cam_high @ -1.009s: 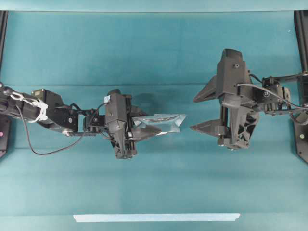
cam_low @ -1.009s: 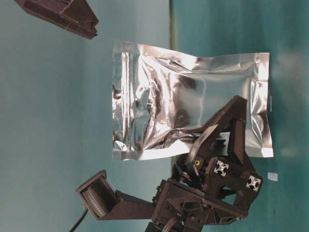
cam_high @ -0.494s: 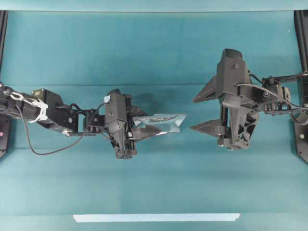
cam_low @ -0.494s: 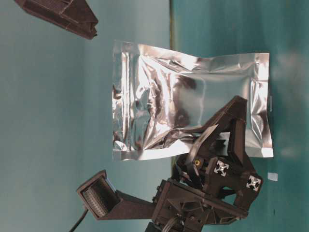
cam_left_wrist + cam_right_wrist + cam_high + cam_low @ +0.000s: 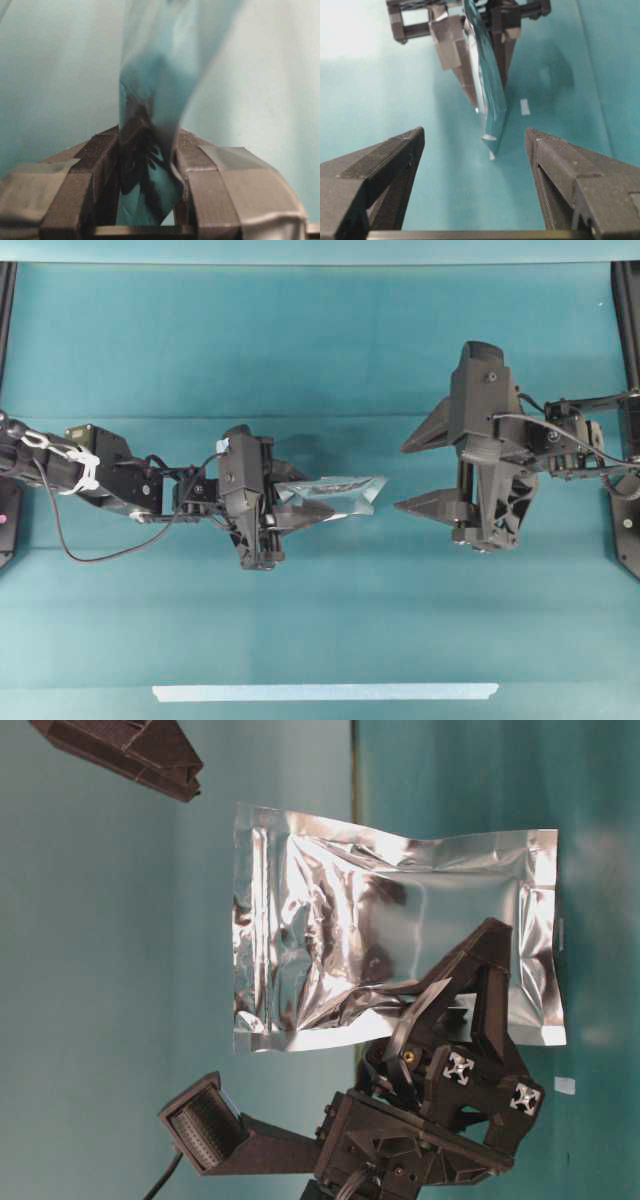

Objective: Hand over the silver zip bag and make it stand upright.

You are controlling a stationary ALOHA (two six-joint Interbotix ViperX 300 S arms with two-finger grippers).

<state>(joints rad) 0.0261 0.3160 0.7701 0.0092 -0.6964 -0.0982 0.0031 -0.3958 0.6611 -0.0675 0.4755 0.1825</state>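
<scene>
You're past the handover: your left gripper point(image 5: 300, 508) is clamped on one end of the silver zip bag point(image 5: 335, 494), holding it upright with its bottom edge on the counter point(image 5: 320, 350) and reaching toward the middle. Your right gripper point(image 5: 420, 472) waits near the bag's free end, apart from it, jaws spread wide and empty, aimed at it. Next, I'd keep those jaws open and away while the left holds the bag still

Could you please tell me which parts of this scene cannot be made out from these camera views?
- Crinkled silver foil zip bag: part of one edge is hidden by the left gripper in the table-level view.
- The same bag in the left wrist view: blurred and cut off by the top edge.
- Right gripper: only one fingertip shows in the table-level view, cut by the top edge.
- Small white tape scrap: too small for detail.
</scene>
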